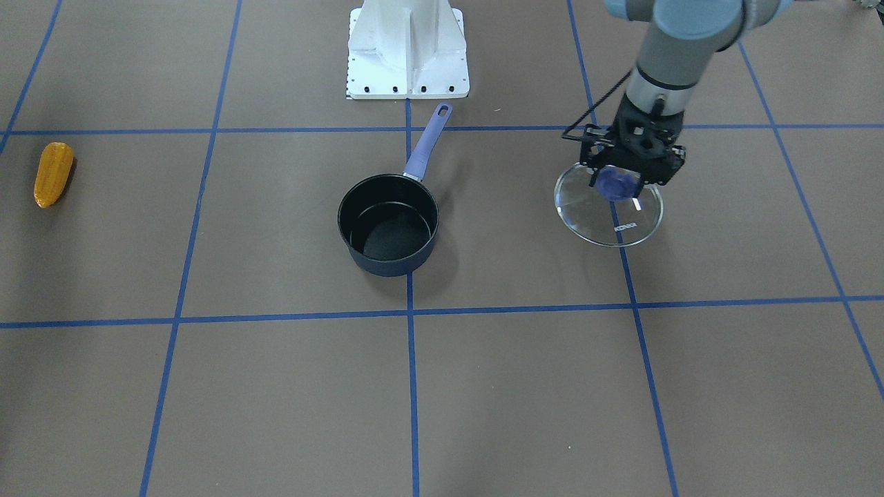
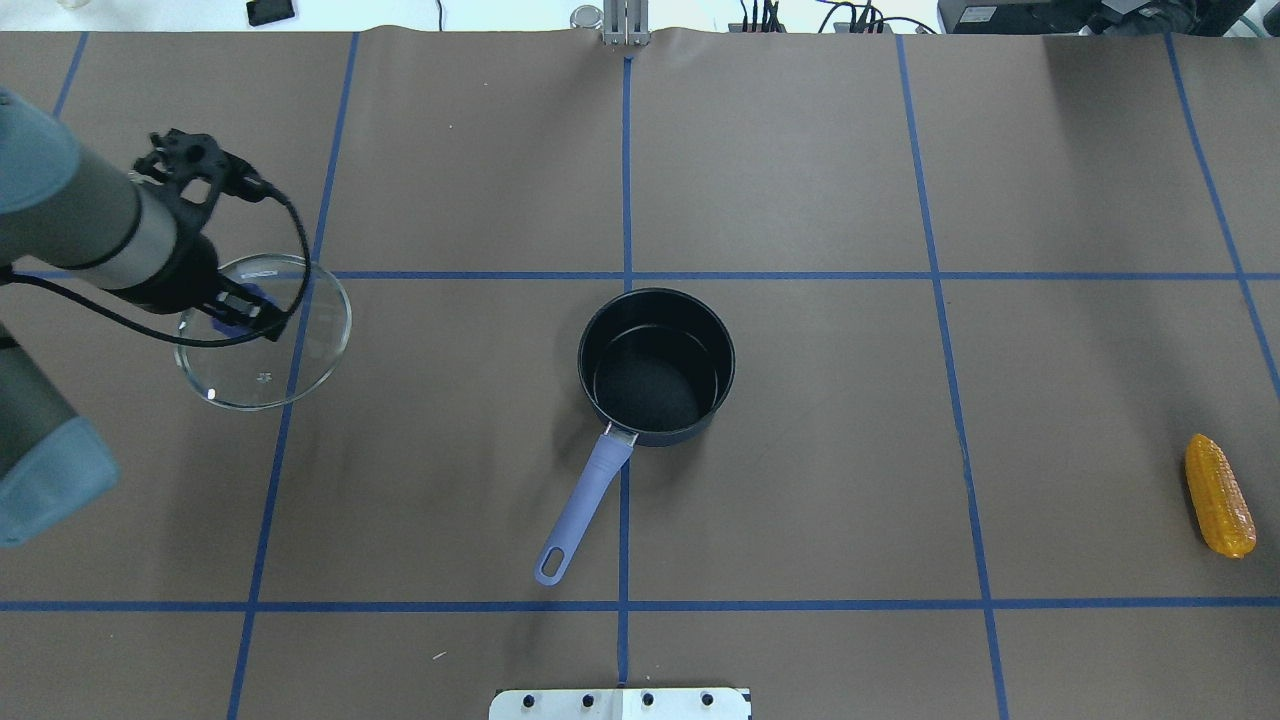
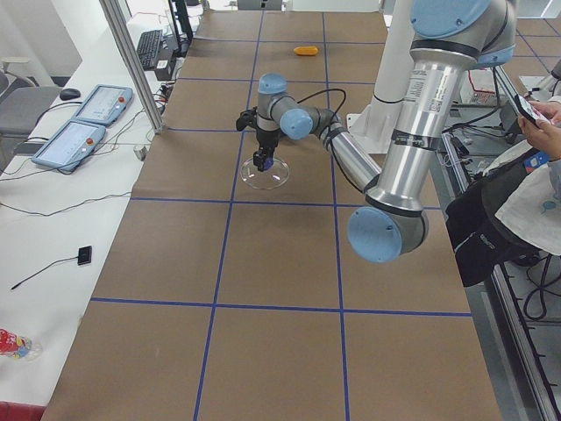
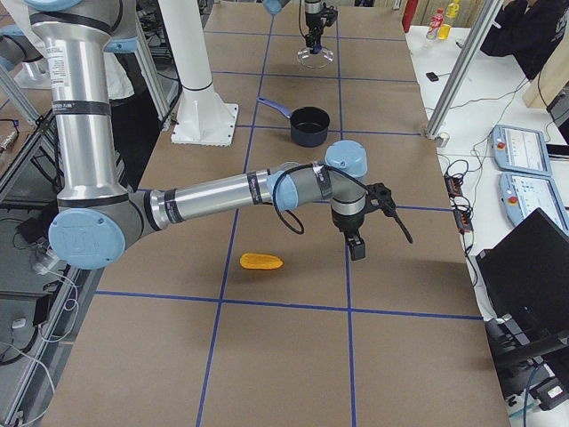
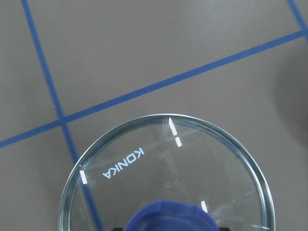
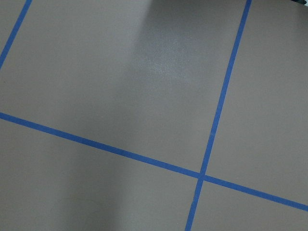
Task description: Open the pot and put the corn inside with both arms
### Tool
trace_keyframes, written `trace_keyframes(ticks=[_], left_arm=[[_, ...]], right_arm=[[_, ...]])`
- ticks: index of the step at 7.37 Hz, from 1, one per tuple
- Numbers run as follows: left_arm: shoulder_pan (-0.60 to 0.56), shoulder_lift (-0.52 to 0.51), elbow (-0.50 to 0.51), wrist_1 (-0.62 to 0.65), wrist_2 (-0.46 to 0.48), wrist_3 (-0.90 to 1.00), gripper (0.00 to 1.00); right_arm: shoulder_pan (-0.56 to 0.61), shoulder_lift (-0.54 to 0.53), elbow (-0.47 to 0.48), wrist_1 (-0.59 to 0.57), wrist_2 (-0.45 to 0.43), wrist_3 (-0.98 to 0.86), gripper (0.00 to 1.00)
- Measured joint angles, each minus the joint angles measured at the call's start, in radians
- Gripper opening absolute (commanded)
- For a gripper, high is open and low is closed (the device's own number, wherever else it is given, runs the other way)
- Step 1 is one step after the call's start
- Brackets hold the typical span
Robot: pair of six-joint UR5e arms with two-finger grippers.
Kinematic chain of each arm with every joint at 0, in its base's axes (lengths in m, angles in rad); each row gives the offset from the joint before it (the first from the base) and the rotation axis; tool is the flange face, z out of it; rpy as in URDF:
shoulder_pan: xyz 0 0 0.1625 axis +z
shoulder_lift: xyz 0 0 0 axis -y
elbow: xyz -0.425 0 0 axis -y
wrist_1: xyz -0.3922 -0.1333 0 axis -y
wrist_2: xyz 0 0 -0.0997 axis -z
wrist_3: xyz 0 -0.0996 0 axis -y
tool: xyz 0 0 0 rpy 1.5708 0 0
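The pot (image 1: pixel 388 235) stands open and empty at the table's middle, its lavender handle (image 1: pixel 427 141) pointing at the robot base; it also shows in the overhead view (image 2: pixel 655 365). My left gripper (image 1: pixel 618 183) is shut on the purple knob of the glass lid (image 1: pixel 611 224), which is held clear of the table well to the side of the pot (image 2: pixel 300 340). The corn (image 1: pixel 53 174) lies alone far on the opposite side (image 2: pixel 1218 495). My right gripper (image 4: pixel 356 249) shows only in the exterior right view, above the table near the corn (image 4: pixel 260 261); I cannot tell whether it is open.
The white mounting base (image 1: pixel 407 52) stands behind the pot's handle. Blue tape lines grid the brown table. Teach pendants (image 4: pixel 520 147) lie on the white bench beyond the far edge. The right wrist view shows only bare table and tape.
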Motion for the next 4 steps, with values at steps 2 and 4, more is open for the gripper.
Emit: trace_keyframes(ticks=[2,4], left_arm=[[-0.077,0.196,0.016,-0.138,-0.043,0.179,0.16],[-0.093,0.348,0.126,-0.421,-0.083,0.244,0.19]], right_arm=[[0.000,0.000,0.000,0.000,0.000,0.000,1.00],[0.000,0.000,0.000,0.000,0.000,0.000,1.00]])
